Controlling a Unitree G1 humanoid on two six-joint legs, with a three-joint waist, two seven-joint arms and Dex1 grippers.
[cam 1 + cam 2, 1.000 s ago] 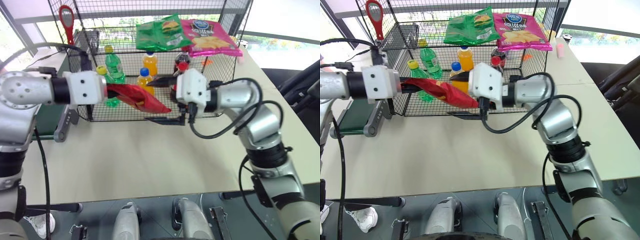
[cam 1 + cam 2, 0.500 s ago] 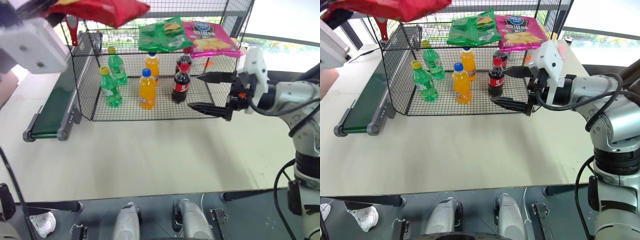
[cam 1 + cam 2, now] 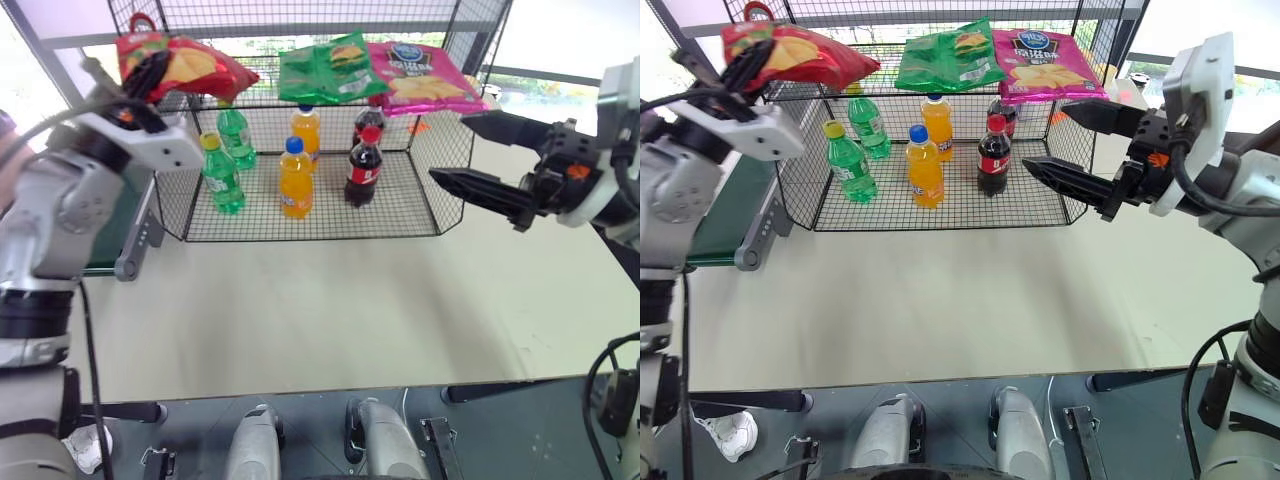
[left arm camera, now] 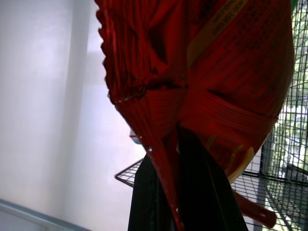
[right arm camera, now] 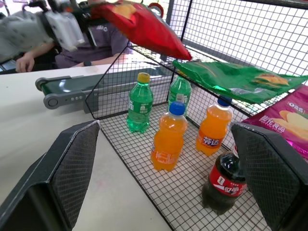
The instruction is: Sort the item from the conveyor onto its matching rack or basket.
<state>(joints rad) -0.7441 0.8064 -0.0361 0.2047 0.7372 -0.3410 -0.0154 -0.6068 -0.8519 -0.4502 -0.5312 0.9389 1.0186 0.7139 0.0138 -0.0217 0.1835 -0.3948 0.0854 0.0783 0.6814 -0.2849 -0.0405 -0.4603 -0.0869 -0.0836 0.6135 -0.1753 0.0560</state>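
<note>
Left hand [image 3: 148, 72] pinches the shiny red crinkly chip bag [image 3: 190, 66] over the black wire-mesh cage's top shelf [image 3: 262, 92], left end, probably to lay it flat; right hand [image 3: 478, 155] gapes wide, empty.

The left hand [image 3: 150, 72] is raised, fingers clamped together. The right hand [image 3: 1072, 143] is level, fingers spread wide apart.
</note>
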